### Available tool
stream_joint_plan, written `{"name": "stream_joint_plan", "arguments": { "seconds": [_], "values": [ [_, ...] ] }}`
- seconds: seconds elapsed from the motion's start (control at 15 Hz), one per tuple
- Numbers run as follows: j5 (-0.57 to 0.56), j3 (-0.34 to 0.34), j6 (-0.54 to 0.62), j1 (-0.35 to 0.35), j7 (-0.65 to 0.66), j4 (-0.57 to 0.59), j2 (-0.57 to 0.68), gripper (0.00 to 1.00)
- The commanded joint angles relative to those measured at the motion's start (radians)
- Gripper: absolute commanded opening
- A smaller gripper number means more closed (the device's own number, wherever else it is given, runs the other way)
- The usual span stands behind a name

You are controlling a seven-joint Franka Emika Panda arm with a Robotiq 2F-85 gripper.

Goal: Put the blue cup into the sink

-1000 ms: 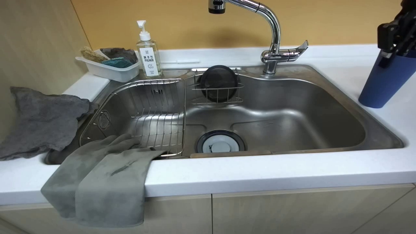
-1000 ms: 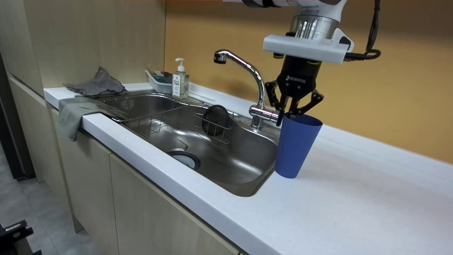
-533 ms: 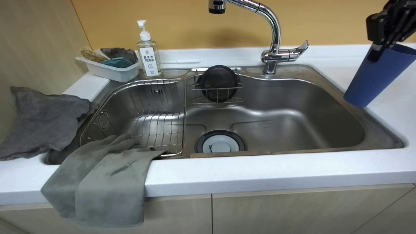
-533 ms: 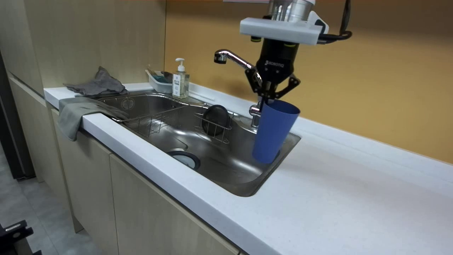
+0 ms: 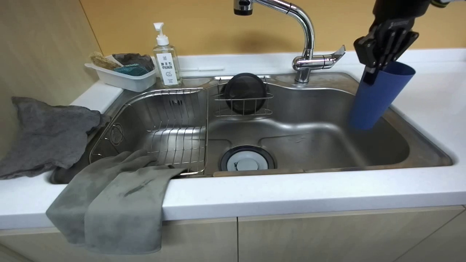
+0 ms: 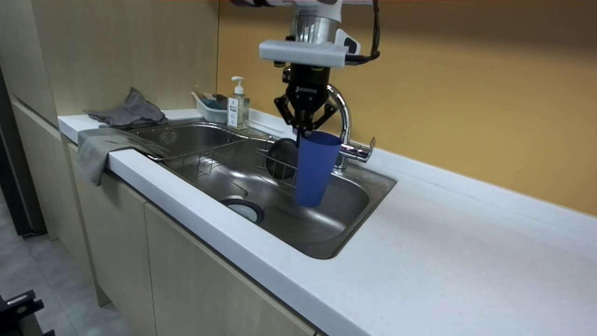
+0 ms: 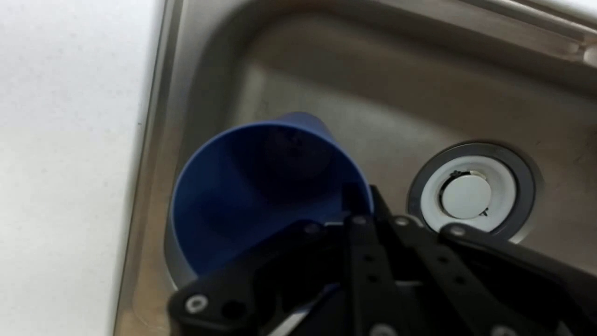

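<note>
The blue cup point(image 5: 380, 96) hangs tilted over the end of the sink point(image 5: 302, 143) away from the wire rack, its mouth up. It also shows in an exterior view point(image 6: 318, 170) in front of the faucet. My gripper point(image 5: 375, 72) is shut on the cup's rim, one finger inside and one outside the wall; this grip also shows in an exterior view point(image 6: 303, 133). In the wrist view the gripper point(image 7: 366, 200) pinches the rim of the cup point(image 7: 224, 191), which looks empty. The cup's base seems to be below the sink's rim; I cannot tell if it touches the basin.
The chrome faucet point(image 5: 309, 62) stands behind the basin near the cup. A dark strainer basket point(image 5: 245, 92) sits in a wire holder. The drain point(image 7: 466, 196) lies beside the gripper in the wrist view. A wire rack point(image 5: 178, 145) and grey-green gloves point(image 5: 123, 207) are farther off.
The gripper has carried the cup from the counter beside the sink, across the rim, to over the basin. The cup rose, then came lower. The grip is unchanged.
</note>
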Motion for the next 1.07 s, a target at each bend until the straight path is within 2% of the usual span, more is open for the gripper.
{"name": "stream_joint_plan", "arguments": {
  "seconds": [0.0,1.0],
  "values": [
    [-0.056,0.0,0.025,0.016,0.07,0.031,0.065,0.01],
    [-0.044,-0.027,0.07,0.016,0.101,0.1,0.297,0.01]
  ]
}}
